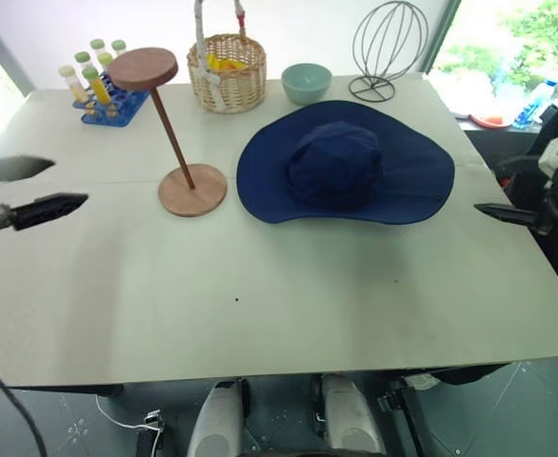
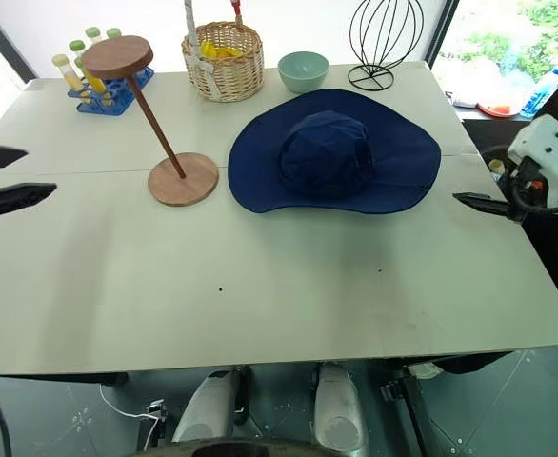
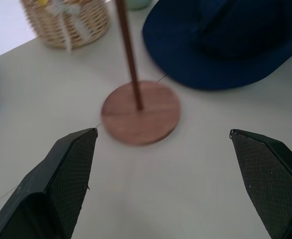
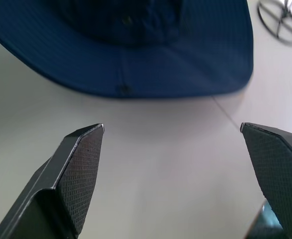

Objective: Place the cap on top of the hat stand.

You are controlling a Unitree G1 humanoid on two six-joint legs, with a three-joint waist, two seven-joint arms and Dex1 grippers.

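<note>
The navy-blue cap [image 1: 341, 162] lies flat on the white table, crown up, right of centre. The brown wooden hat stand [image 1: 172, 133] is just to its left, with a round disc top [image 1: 144, 69], a slanted rod and a disc base [image 1: 192, 189]; nothing rests on the top. My left gripper [image 1: 69, 181] hovers open at the table's left side, pointing toward the stand's base [image 3: 141, 112]. My right gripper [image 1: 488, 188] hovers open at the right edge, and the cap's brim [image 4: 136, 64] lies a short way beyond its fingers. Both grippers are empty.
Along the back of the table [image 1: 260, 305] stand a blue rack of test tubes [image 1: 103, 90], a wicker basket [image 1: 227, 74], a pale green bowl [image 1: 307, 83] and a black wire balloon-shaped stand [image 1: 387, 48]. The wide front half of the table offers free room.
</note>
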